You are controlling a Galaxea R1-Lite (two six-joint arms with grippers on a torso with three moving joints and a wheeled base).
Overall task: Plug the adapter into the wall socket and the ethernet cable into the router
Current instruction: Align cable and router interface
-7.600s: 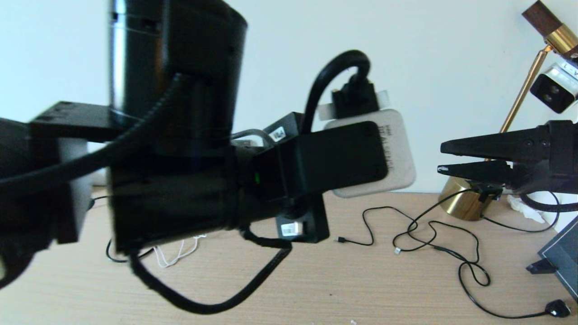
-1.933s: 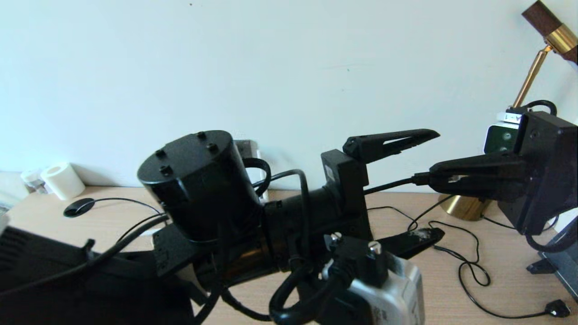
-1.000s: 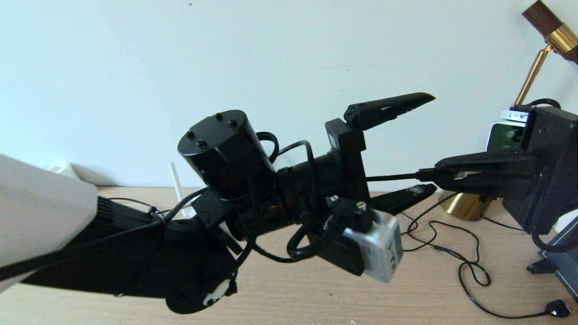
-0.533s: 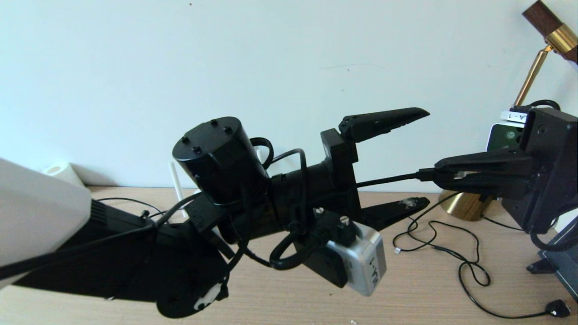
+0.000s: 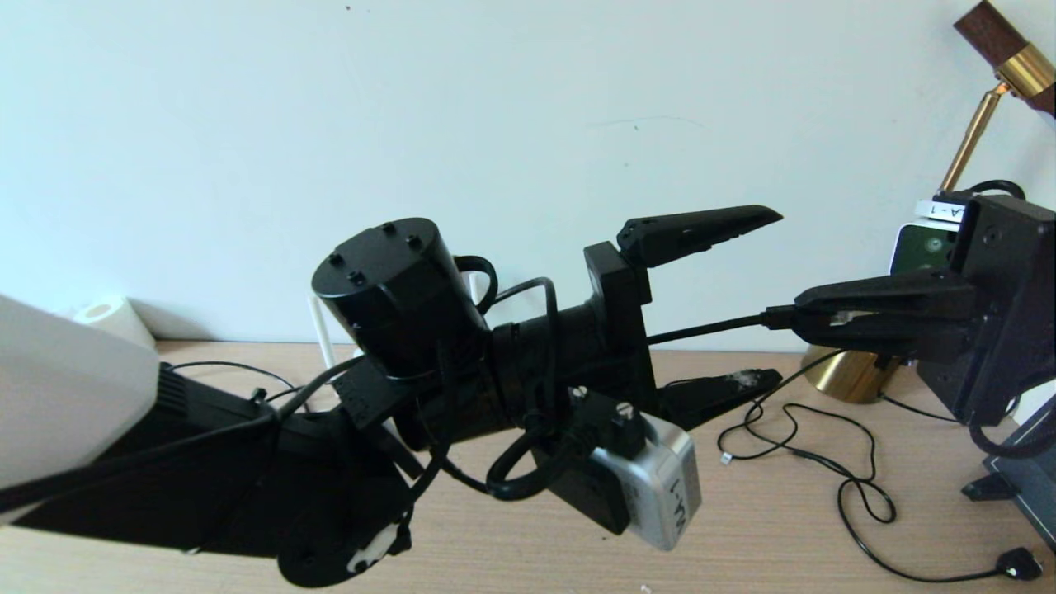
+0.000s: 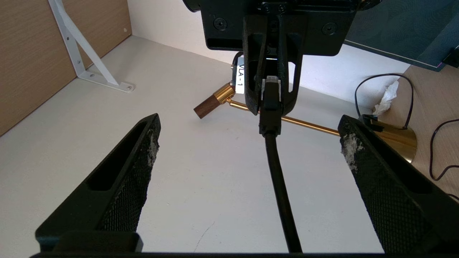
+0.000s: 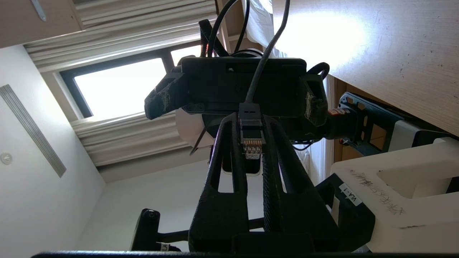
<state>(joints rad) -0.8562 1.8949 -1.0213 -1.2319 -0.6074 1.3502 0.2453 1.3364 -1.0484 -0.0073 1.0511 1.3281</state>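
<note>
At the far left a white router antenna peeks from behind the left arm; the wall socket and adapter are hidden, so that step cannot be judged. In the middle, raised above the bench, the left gripper gapes wide and empty around the ethernet cable. On the right, the right gripper pinches the cable's plug. The cable evidently is not yet in the router.

One ethernet cable, two grippers: right gripper pinching its plug, left gripper straddling the cord.
</note>
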